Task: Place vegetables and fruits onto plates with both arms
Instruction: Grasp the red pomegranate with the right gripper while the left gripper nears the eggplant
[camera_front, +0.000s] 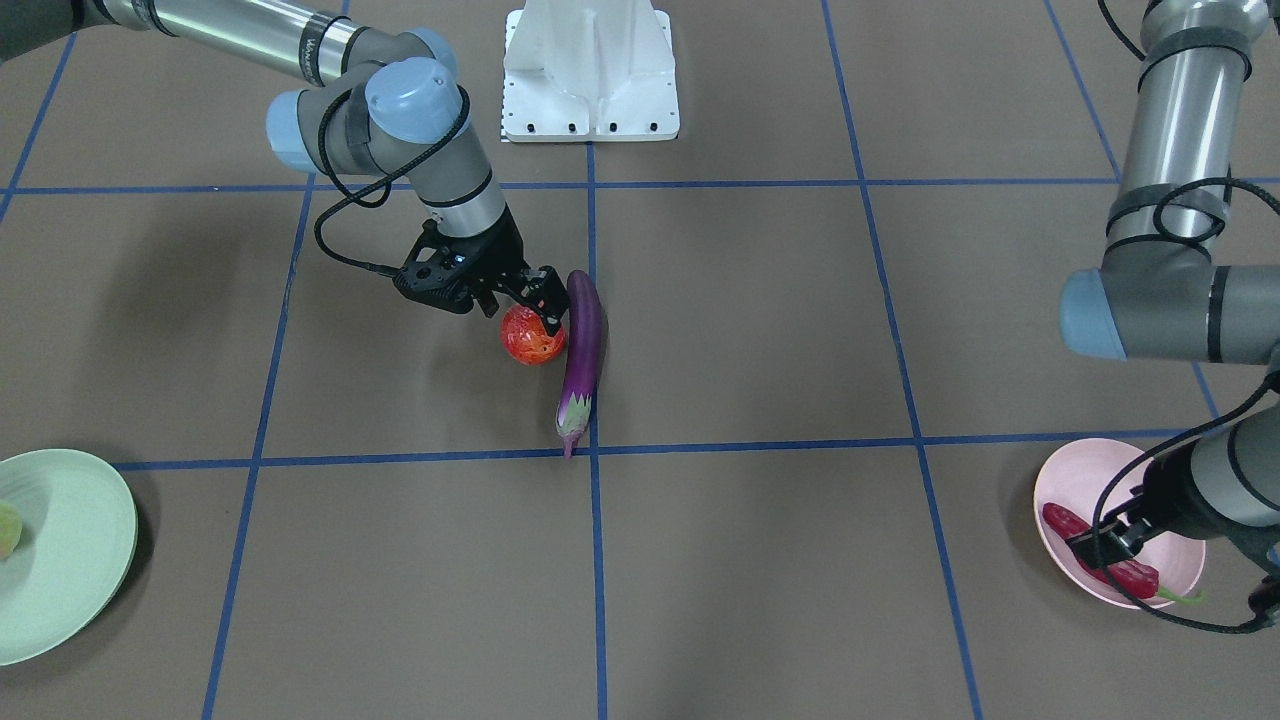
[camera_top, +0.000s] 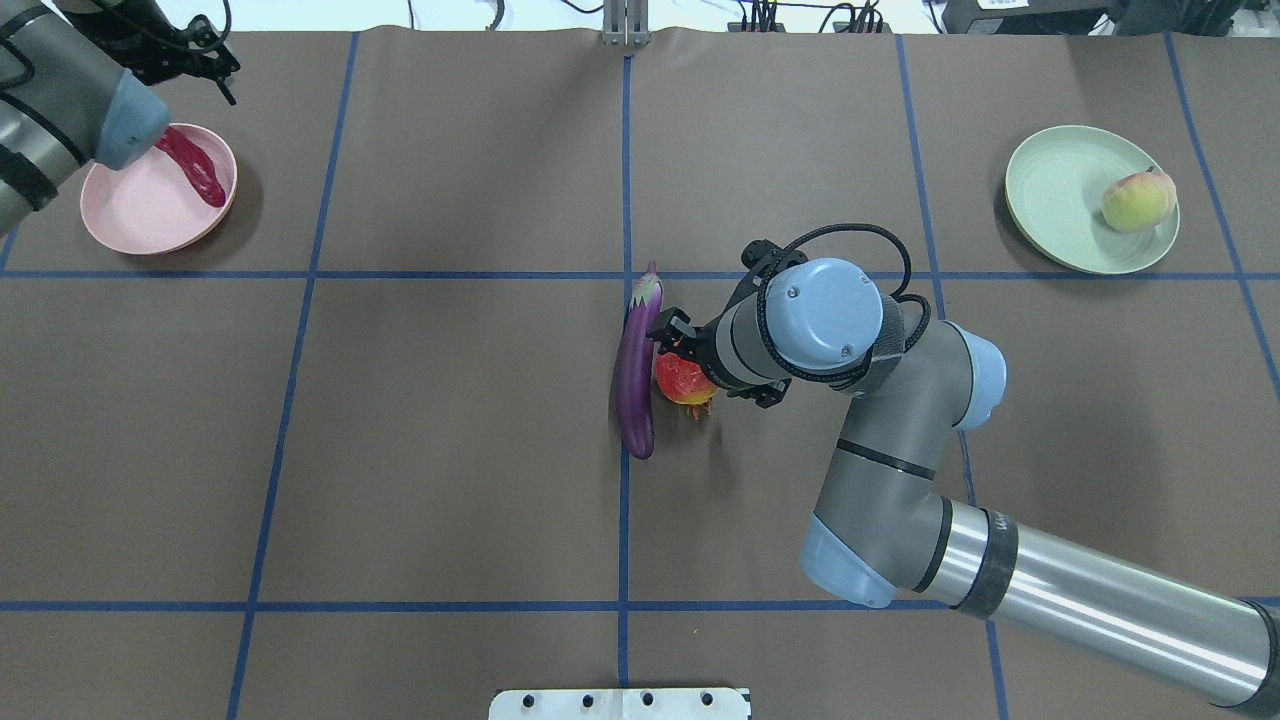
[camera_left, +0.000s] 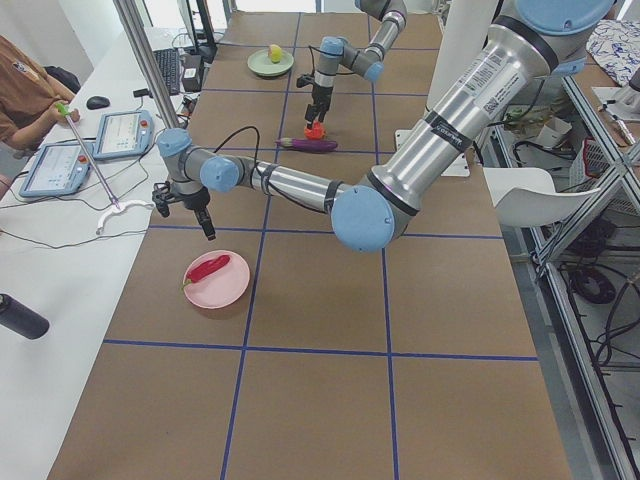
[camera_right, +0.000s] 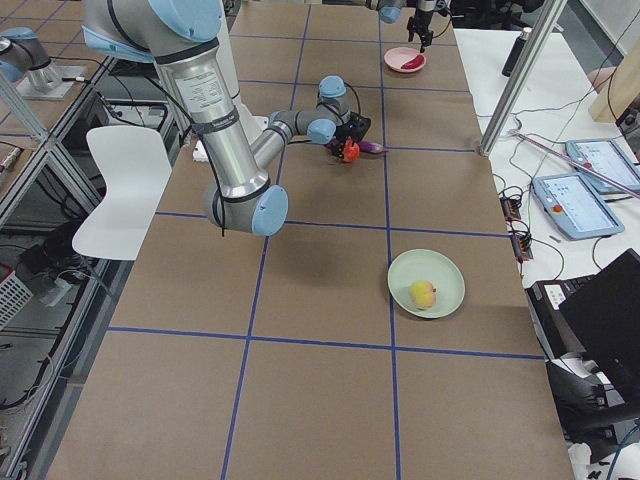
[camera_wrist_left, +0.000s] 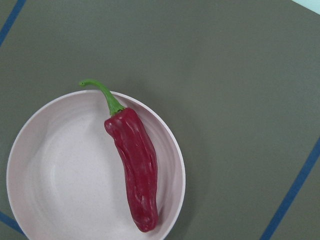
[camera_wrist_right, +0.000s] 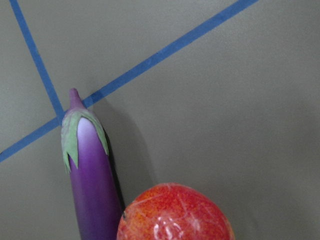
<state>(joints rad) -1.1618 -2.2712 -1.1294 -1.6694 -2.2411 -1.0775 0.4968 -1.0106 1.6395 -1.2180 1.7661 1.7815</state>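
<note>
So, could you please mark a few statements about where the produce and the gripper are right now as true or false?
1. The chili pepper lies in the pink plate. True.
2. The peach sits on the pink plate. False: it is on the green plate.
3. The eggplant lies off both plates, beside the red-orange fruit. True.
4. The right gripper is over the green plate. False: it is at the red-orange fruit.
</note>
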